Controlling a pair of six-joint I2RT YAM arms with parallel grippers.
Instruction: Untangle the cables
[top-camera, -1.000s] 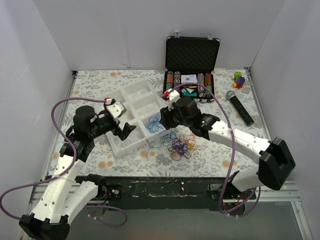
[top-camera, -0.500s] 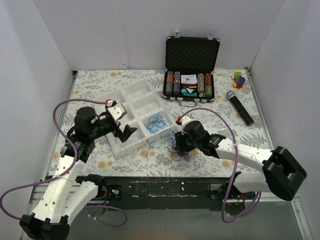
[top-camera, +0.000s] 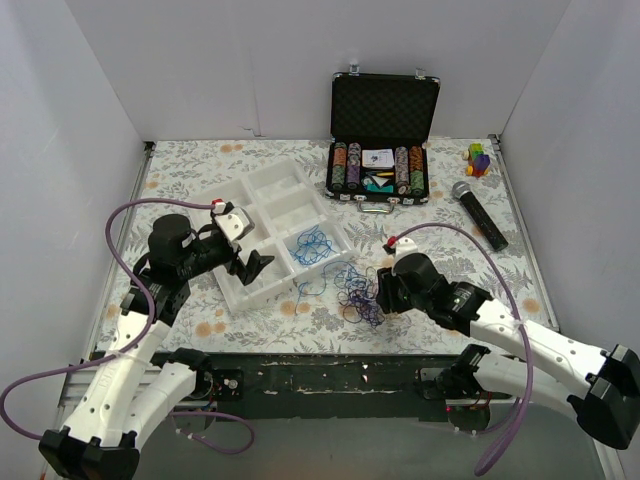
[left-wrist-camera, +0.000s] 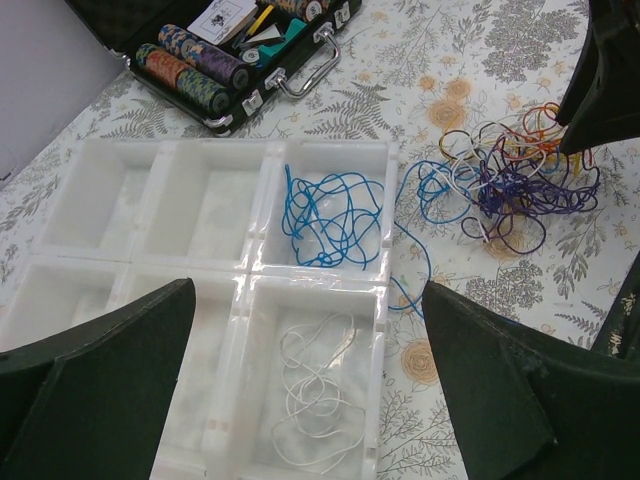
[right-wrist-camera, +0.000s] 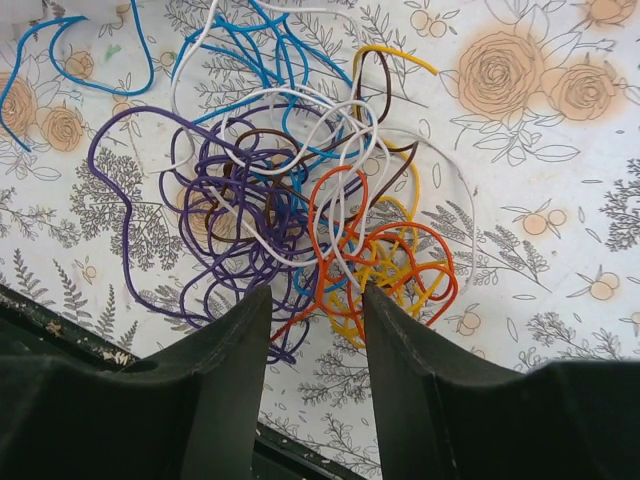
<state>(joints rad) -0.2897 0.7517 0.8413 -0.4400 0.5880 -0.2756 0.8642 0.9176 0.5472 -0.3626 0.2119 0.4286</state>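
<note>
Nearest, our right gripper hangs over the tangle of purple, orange, yellow and blue cables on the table. Its fingers are half apart above the near loops, pinching nothing. We judge the job early: two strands sorted, most left. Beyond, the white tray holds a blue cable in one compartment and a white cable beside it. The left gripper gapes wide above, empty. Farthest stands a black case of chips.

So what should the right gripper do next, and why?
Probably lower and close on the orange cable: the right gripper hovers open over the tangle, holding nothing, and an orange strand runs between its fingers.
</note>
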